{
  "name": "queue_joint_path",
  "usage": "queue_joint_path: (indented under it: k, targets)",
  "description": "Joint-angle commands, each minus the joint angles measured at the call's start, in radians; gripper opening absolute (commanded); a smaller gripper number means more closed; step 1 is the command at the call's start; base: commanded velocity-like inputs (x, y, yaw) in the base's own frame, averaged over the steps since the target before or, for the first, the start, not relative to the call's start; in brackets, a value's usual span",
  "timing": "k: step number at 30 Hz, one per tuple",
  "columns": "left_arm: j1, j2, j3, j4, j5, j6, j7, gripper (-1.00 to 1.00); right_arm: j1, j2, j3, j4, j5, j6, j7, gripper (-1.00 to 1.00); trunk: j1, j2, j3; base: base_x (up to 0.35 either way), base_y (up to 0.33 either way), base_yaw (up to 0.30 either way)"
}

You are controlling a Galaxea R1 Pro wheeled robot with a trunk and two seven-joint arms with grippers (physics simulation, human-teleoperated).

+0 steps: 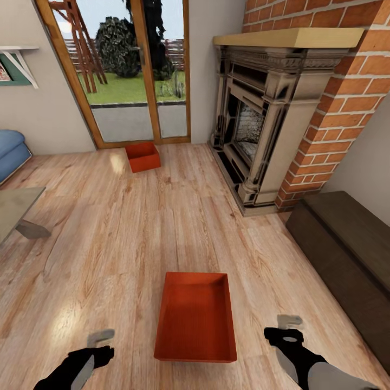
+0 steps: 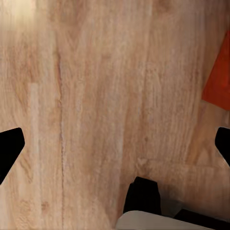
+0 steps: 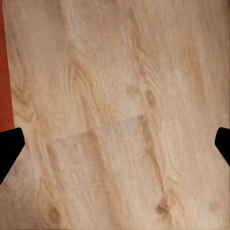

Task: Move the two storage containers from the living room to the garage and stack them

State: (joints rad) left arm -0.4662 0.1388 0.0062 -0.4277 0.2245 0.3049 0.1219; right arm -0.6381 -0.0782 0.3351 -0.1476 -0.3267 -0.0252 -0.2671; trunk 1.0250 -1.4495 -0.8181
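Floor (image 2: 96, 96): light wood planks seen.
Storage container (image 2: 219, 81): orange-red corner seen at one edge.
Left claw (image 2: 115, 143): fingertips (image 2: 9, 148) spread wide.

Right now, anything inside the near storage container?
Near storage container looks empty: bare orange-red bottom, on wood floor. The floor under it is covered. Both grippers are open beside it.

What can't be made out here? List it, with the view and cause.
- Far orange-red topless storage box, head view: inside hidden by its own near wall.
- Blue sofa and grey table, head view: cut by the picture's edge.
- Near orange-red storage box, left wrist view: only a corner, cut by the edge.
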Motion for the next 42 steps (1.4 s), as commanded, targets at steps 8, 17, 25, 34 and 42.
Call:
queue_joint_path:
  k: [8, 17, 25, 34, 42]
  targets:
    - [-0.207, -0.258, -0.02, 0.147, -0.018, -0.052, 0.045, 1.0, -0.083, 0.248, 0.012, 0.052, -0.004, -0.061, -0.006, 1.0, 0.0, 0.0, -0.001, 0.0, 0.0, 0.0]
    - [-0.217, -0.289, -0.063, 0.226, -0.104, -0.203, 0.056, 1.0, -0.084, 0.253, 0.009, 0.112, -0.005, -0.132, 0.001, 1.0, 0.0, 0.0, -0.001, 0.0, 0.0, 0.0]
    - [-0.218, -0.291, -0.062, 0.215, -0.149, -0.22, 0.055, 1.0, -0.083, 0.253, 0.008, 0.147, -0.006, -0.23, 0.002, 1.0, 0.0, 0.0, -0.001, 0.0, 0.0, 0.0]
    - [-0.218, -0.292, -0.056, 0.211, -0.151, -0.223, 0.056, 1.0, -0.083, 0.215, 0.007, 0.149, -0.009, -0.239, 0.015, 1.0, 0.0, 0.0, -0.001, 0.0, 0.0, 0.0]
    - [-0.218, -0.289, -0.056, 0.206, -0.149, -0.224, 0.056, 1.0, -0.083, 0.216, 0.006, 0.149, -0.01, -0.239, 0.016, 1.0, 0.0, 0.0, -0.001, 0.0, 0.0, 0.0]
